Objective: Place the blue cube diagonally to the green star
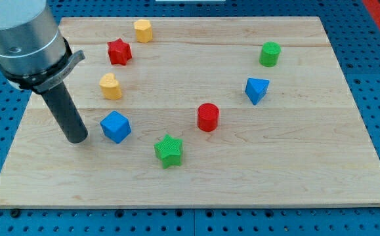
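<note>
The blue cube (115, 126) sits on the table (295, 170), up and to the view's left of the green star (169, 151) (near it, not touching). The arm carries no fingers, only a dark rod holding nothing, and its tip (77, 139) rests just left of the blue cube.

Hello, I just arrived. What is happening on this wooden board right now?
A robot arm with a dark rod is pushing small blocks on the wooden board. My tip rests just at the view's left of the blue cube, very close to it but not touching. The green star lies to the cube's lower right, already roughly diagonal and near it. A yellow heart-like block sits above the cube, and a red cylinder is further right.
</note>
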### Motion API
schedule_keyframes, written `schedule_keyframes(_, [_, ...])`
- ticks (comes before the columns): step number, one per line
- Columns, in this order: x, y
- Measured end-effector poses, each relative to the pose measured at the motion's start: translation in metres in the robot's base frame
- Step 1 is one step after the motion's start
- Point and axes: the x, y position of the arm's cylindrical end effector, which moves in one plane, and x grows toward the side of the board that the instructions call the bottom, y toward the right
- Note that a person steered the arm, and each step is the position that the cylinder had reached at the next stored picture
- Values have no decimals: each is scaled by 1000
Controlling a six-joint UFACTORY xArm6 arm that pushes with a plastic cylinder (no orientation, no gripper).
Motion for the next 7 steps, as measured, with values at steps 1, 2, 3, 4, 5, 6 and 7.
schedule_keyframes(1, [0, 23])
schedule_keyframes(2, [0, 40])
schedule_keyframes(3, [0, 52])
schedule_keyframes(4, [-2, 59])
schedule_keyframes(5, [-3, 60])
schedule_keyframes(6, [-5, 62])
schedule_keyframes(7, [-8, 69])
